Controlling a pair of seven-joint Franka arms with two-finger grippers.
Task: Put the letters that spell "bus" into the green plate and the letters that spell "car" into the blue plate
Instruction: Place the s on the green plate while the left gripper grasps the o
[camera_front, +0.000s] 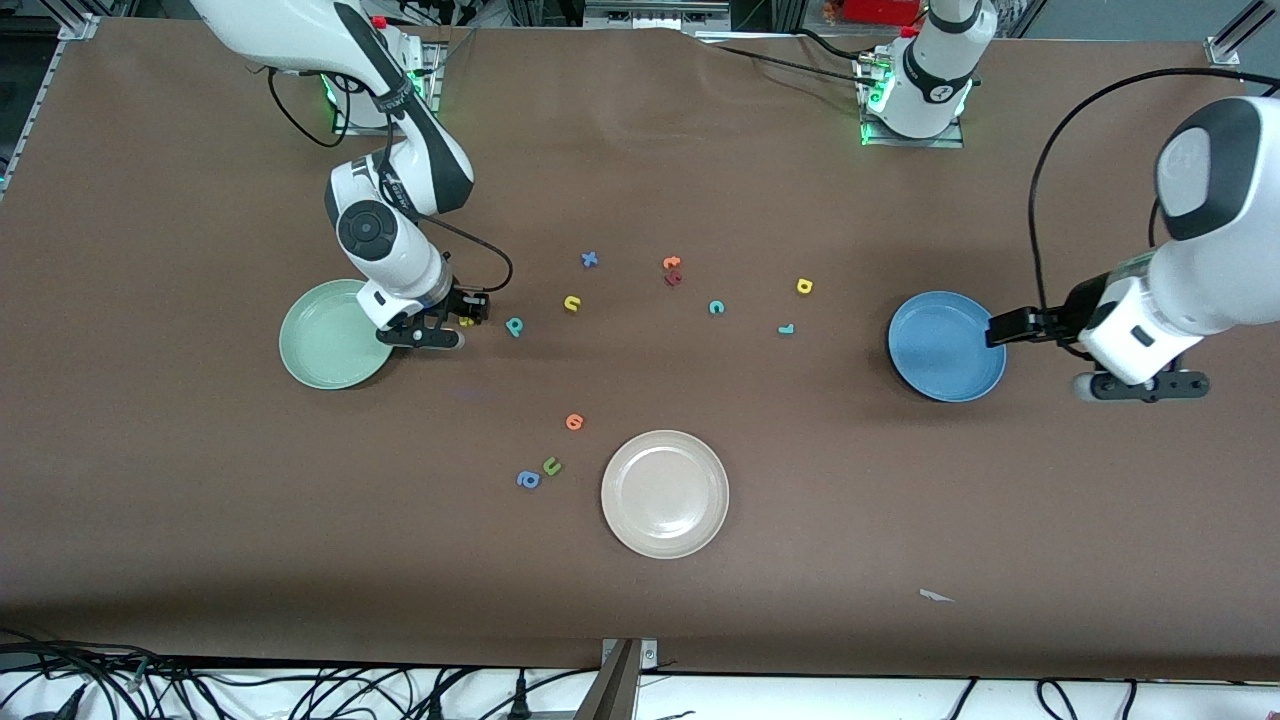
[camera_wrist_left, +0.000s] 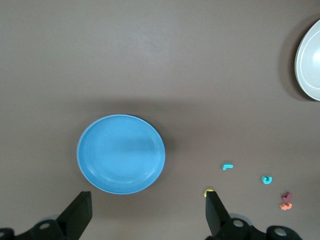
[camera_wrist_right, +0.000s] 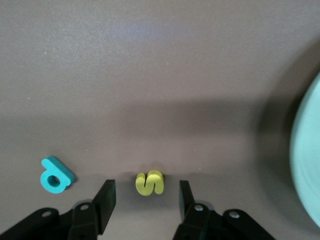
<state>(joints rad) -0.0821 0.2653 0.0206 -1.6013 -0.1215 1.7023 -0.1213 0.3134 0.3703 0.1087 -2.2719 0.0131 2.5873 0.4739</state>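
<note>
My right gripper (camera_front: 440, 328) (camera_wrist_right: 145, 192) is low over the table beside the green plate (camera_front: 300, 340) (camera_wrist_right: 307, 160). It is open, one finger on each side of the yellow s (camera_front: 466, 321) (camera_wrist_right: 150, 182), with a gap at both fingers. The teal b (camera_front: 514, 326) (camera_wrist_right: 55, 175) lies close by, the yellow u (camera_front: 572, 303) a little farther from the camera. The teal c (camera_front: 716, 307) (camera_wrist_left: 267, 180), teal r (camera_front: 786, 328) (camera_wrist_left: 227, 166) and yellow a (camera_front: 804, 286) (camera_wrist_left: 209, 192) lie mid-table. My left gripper (camera_front: 1140, 385) (camera_wrist_left: 147, 210) is moving, open and holding nothing, beside the blue plate (camera_front: 945, 345) (camera_wrist_left: 120, 152).
A cream-white plate (camera_front: 665, 493) (camera_wrist_left: 310, 60) sits nearest the camera. Beside it lie an orange letter (camera_front: 574, 422), a green u (camera_front: 551, 465) and a blue a (camera_front: 527, 480). A blue x (camera_front: 589, 259), an orange letter (camera_front: 672, 263) and a dark red one (camera_front: 673, 278) lie farther back.
</note>
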